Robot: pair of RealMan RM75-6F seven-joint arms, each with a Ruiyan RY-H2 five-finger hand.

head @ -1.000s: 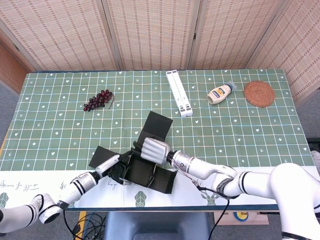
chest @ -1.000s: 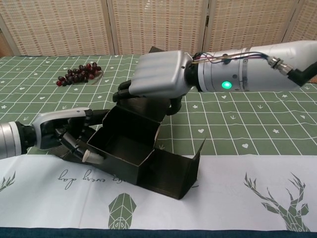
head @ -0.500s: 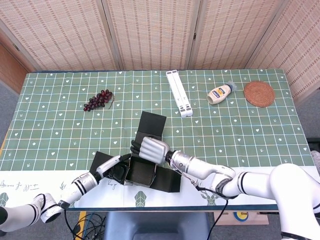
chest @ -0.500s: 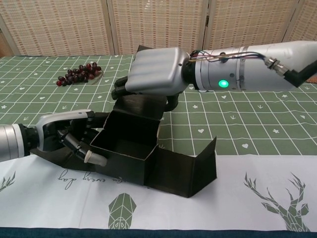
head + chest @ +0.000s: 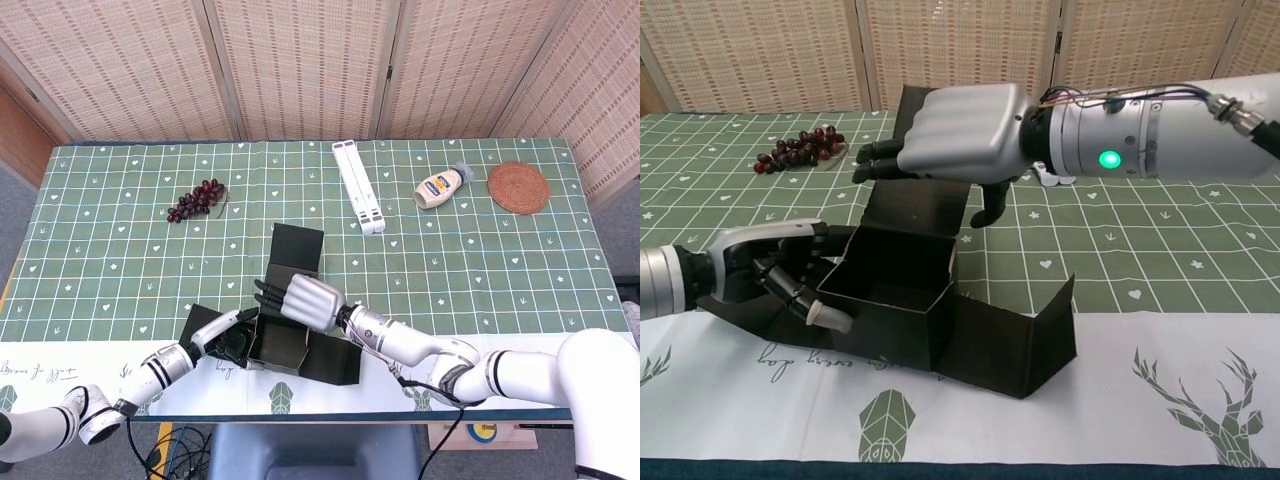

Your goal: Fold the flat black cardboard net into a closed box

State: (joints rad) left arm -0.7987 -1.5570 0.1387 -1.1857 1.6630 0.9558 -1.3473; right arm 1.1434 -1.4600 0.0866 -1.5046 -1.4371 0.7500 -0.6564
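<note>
Box: while it sat at the near table edge, the half-folded black cardboard box net (image 5: pixel 295 330) ran long from far-left to near-right, cavity facing up.
Change: back flap stood more upright than a second earlier; right hand had lifted.
Left hand (image 5: pixel 775 270): fingers curled against the box's left wall.
Right hand (image 5: pixel 960 145): fingers straight, together, pressed against the raised flap.
</note>
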